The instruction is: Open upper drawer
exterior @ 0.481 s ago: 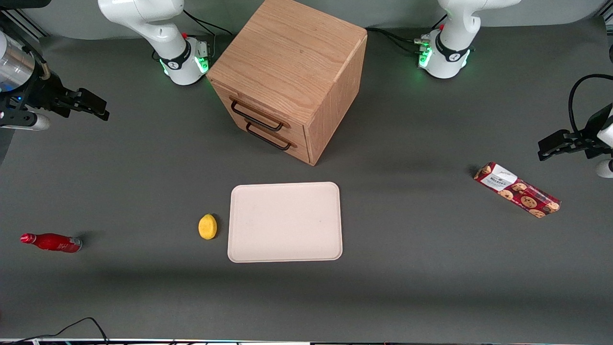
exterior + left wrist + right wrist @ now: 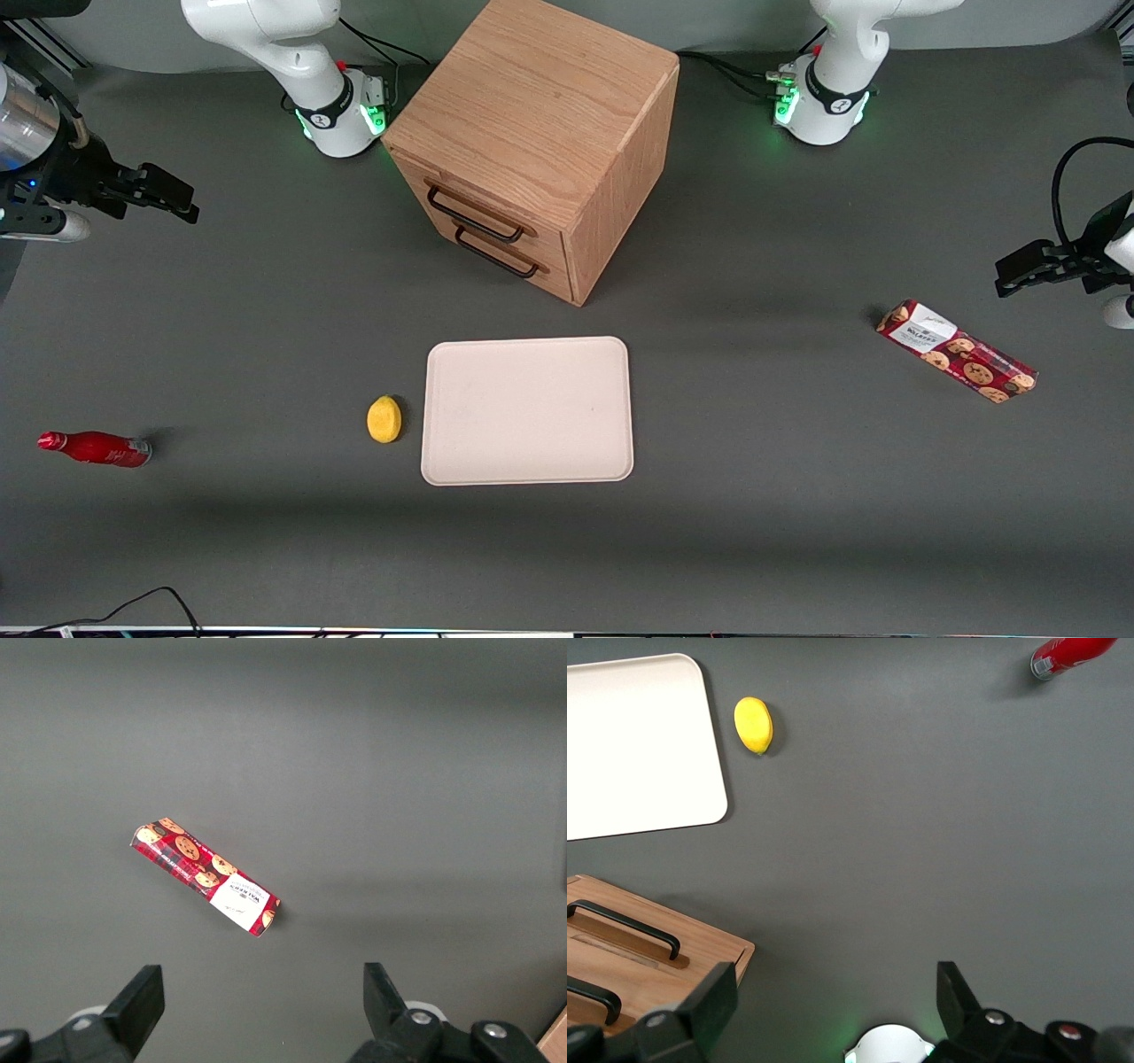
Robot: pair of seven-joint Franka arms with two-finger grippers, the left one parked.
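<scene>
The light oak cabinet stands at the back middle of the table with both drawers shut. The upper drawer has a thin black bar handle, and the lower drawer sits under it. My right gripper hangs open and empty above the table. It is well away from the cabinet, toward the working arm's end and well above the drawer fronts' level. In the right wrist view the gripper is open over bare table. The upper handle shows beside one finger.
A cream tray lies in front of the cabinet, nearer the front camera, with a yellow lemon beside it. A red bottle lies toward the working arm's end. A red cookie pack lies toward the parked arm's end.
My right gripper has drifted very slightly away from the cabinet. Nothing else has moved, and the drawers are as before.
</scene>
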